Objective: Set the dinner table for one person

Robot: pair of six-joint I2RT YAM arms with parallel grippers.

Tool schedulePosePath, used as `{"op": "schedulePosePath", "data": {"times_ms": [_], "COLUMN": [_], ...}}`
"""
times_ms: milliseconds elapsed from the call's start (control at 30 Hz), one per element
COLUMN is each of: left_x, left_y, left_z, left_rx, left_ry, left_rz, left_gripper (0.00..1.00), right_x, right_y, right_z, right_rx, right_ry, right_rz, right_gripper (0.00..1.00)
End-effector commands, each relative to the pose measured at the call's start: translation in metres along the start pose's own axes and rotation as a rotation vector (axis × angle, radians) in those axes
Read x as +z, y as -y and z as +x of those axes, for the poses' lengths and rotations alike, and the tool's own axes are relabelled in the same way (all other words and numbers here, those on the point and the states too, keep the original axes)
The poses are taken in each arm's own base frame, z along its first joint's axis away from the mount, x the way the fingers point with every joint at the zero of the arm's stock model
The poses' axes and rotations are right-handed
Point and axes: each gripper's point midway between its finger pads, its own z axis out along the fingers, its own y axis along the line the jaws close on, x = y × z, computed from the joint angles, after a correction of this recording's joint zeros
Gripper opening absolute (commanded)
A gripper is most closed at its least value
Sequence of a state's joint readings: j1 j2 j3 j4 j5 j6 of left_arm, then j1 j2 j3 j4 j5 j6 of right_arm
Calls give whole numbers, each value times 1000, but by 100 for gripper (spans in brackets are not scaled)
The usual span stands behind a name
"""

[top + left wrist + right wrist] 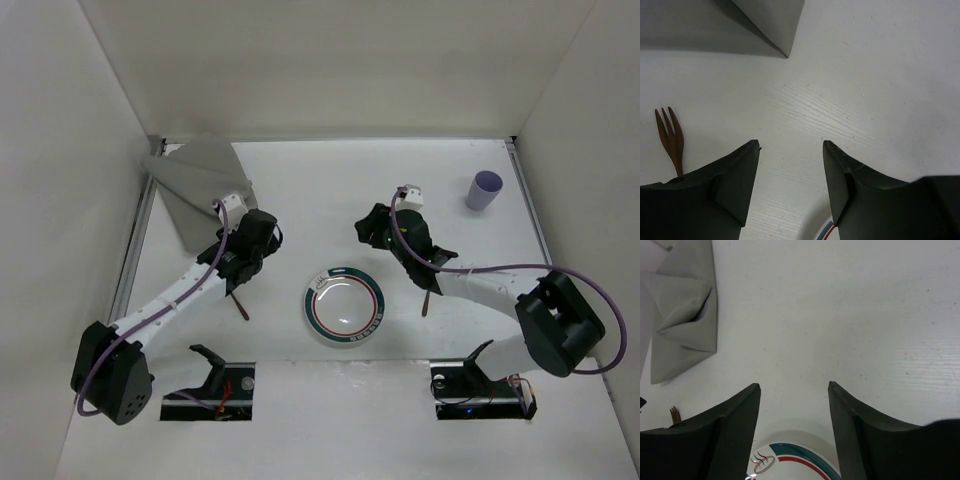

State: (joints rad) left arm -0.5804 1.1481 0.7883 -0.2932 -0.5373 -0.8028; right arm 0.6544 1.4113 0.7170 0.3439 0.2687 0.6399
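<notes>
The dinner table (pixel 320 180) is a white tabletop with thin metal rails on its left and right edges. A white plate (pixel 344 305) with a green and red rim sits near the front middle. A brown wooden fork (pixel 240 304) lies left of it, and another brown utensil (pixel 427 300) lies right of it, partly under the right arm. My left gripper (pixel 266 230) is open and empty above bare table, back left of the plate. My right gripper (pixel 368 228) is open and empty behind the plate. The left wrist view shows the fork (pixel 671 139) and the plate rim (pixel 826 232).
A crumpled grey cloth placemat (pixel 198 182) lies at the back left corner, and also shows in the left wrist view (pixel 740 25) and the right wrist view (pixel 685 315). A lilac cup (pixel 484 190) stands at the back right. The right wrist view shows the plate (pixel 790 460).
</notes>
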Motion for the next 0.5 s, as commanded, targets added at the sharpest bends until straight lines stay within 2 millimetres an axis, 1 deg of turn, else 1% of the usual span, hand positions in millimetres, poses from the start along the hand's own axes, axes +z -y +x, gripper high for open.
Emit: {"op": "schedulePosePath", "data": {"times_ms": [0,100,200,233,367,400,467], "left_x": [-3,0,10,14,28,33,46], "left_y": [12,9,0,-3,-12,-20,-35], "left_z": [-26,-47,-73,-80,-117,-128,-144], "left_rx": [-17,-41,-115,-131,-201,-232,-287], "left_ry": [43,87,144,156,224,242,260], "left_rz": [33,21,-19,-33,-67,-86,-118], "left_gripper": [53,53,52,52,55,57,57], "right_x": [4,3,3,4,3,3,4], "right_y": [0,-4,-4,-3,-5,-5,-5], "right_z": [-3,-1,3,4,4,4,7], "right_rx": [-16,-7,-8,-7,4,6,9], "right_ry": [17,2,-12,-16,-19,-20,-31], "right_rz": [2,-21,-26,-23,-41,-45,-49], "right_gripper": [53,29,10,7,5,4,5]}}
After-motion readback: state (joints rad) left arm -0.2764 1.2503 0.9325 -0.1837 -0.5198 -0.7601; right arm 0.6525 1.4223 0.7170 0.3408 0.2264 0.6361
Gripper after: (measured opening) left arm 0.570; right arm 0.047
